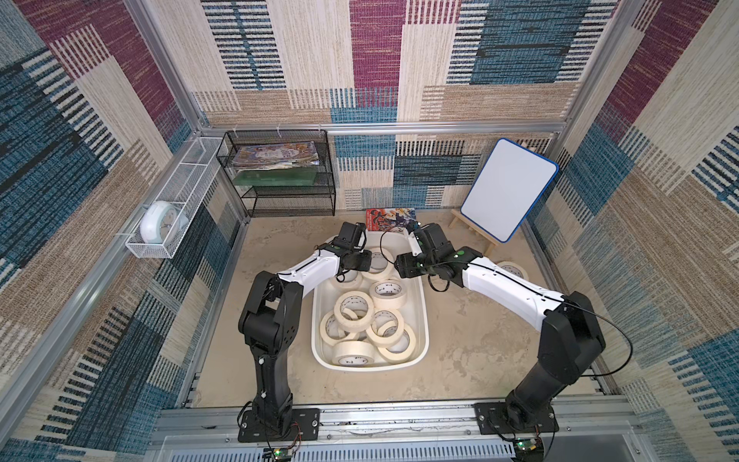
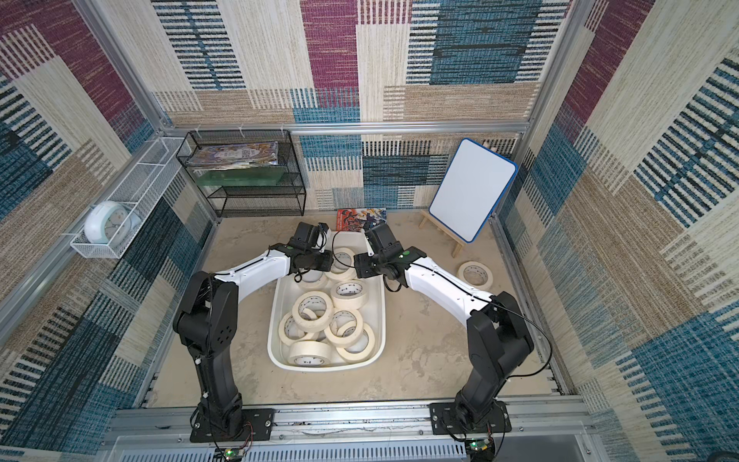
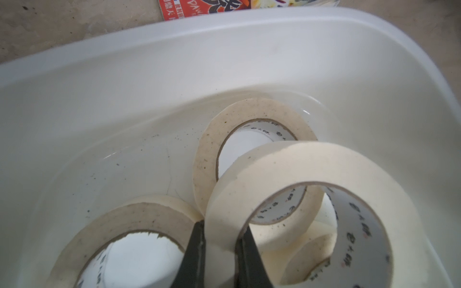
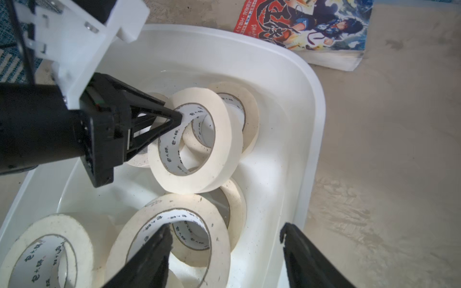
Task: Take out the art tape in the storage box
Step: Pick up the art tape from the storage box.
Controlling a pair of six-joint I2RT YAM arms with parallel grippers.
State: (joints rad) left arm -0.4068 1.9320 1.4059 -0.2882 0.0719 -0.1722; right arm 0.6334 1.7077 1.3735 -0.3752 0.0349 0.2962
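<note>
Between the left gripper's [image 3: 220,237] black fingers [image 3: 194,256] sat the wall of one cream art tape roll [image 3: 311,169]. One finger pressed on its outer face and the other reached inside against the printed white core, so the jaws were clamped tight on that wall. The gripped roll stood tilted on edge inside the white storage box [image 1: 420,316], at its far end. Whether its lower edge touched the roll beneath could not be told. Just beyond the left jaws a second roll [image 3: 254,108] leaned near the box's end wall, and beside the outer finger a third roll [image 3: 139,214] lay flat on the box floor. The right gripper [image 4: 224,232] hovered over the same end of the box with its jaws spread wide, holding nothing. One fingertip hung above the ring of a flat-lying roll [image 4: 174,203] and the other above the box's rim. Behind both sets of jaws, toward the robot, the other art tape rolls [image 1: 354,348] lay heaped in the box, overlapping one another. Outside the right jaws, well apart from the box, a single loose roll [image 2: 474,275] lay flat on the sandy tabletop [image 2: 420,340]. Ahead of the jaws an illustrated book [image 4: 306,25] lay just past the box's end.
</note>
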